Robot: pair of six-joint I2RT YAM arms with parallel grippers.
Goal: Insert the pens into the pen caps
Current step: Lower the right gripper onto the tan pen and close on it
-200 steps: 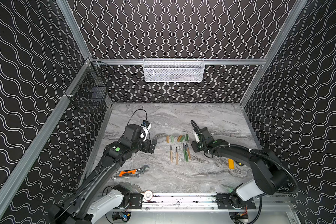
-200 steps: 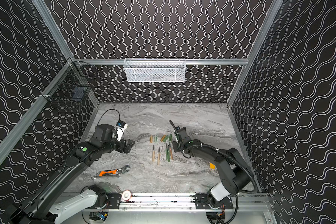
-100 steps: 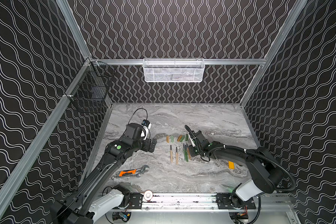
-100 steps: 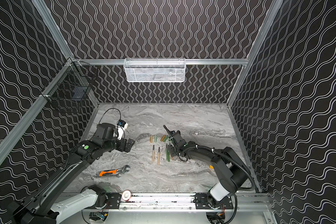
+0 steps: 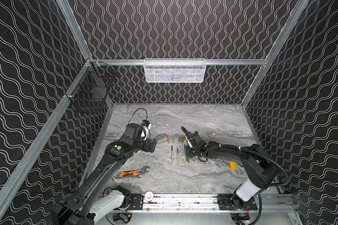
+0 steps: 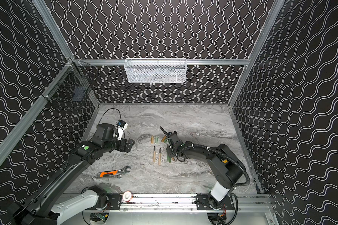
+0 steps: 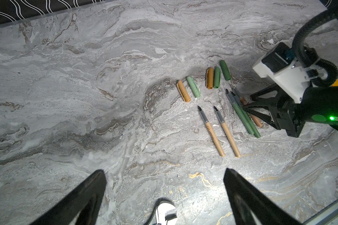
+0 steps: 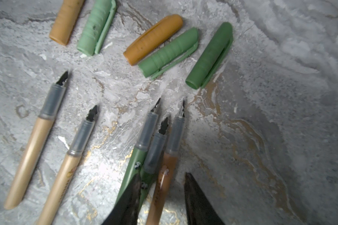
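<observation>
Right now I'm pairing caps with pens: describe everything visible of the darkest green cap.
The darkest green cap is a short, matte, plastic-looking tube with a rounded closed end and a side clip. It lies flat on the marble table, last in the row of caps, empty mouth toward the pens, touching no neighbour.

The desk looks like smooth, marbled grey stone; pens and caps matt plastic; the wrench steel with an orange-and-black grip.
</observation>
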